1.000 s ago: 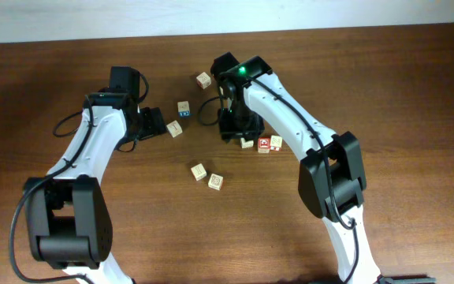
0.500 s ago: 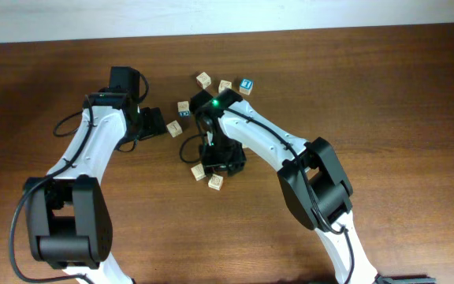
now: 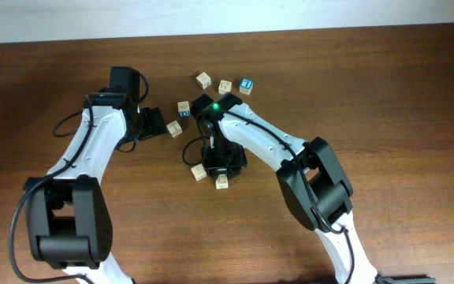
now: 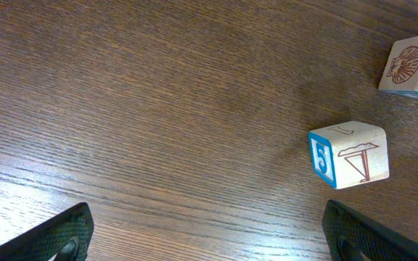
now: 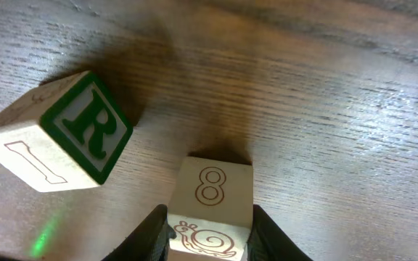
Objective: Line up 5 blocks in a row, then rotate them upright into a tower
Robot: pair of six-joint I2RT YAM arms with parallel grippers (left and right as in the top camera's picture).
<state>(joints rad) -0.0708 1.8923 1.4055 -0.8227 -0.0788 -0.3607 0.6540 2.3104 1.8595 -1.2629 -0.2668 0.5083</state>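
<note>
Blocks lie loosely scattered just 12 o'clock of the middle of the table, with bare wood wide open toward 3 and 9 o'clock and the far edge close behind the topmost ones. The right arm reaches in from 5 o'clock, its forearm angled toward 10 and its wrist pointing straight down. The left arm rises from 7 o'clock with its wrist aimed at 3. The right gripper has its fingers pressed on both sides of the 8 block, and the R block sits just beside it at 10 o'clock, not touching. The left gripper hovers with its fingers spread wide over bare wood. The tan cube with its blue 5 face lies at 2 to 3 o'clock, and the shell block is beyond it.
</note>
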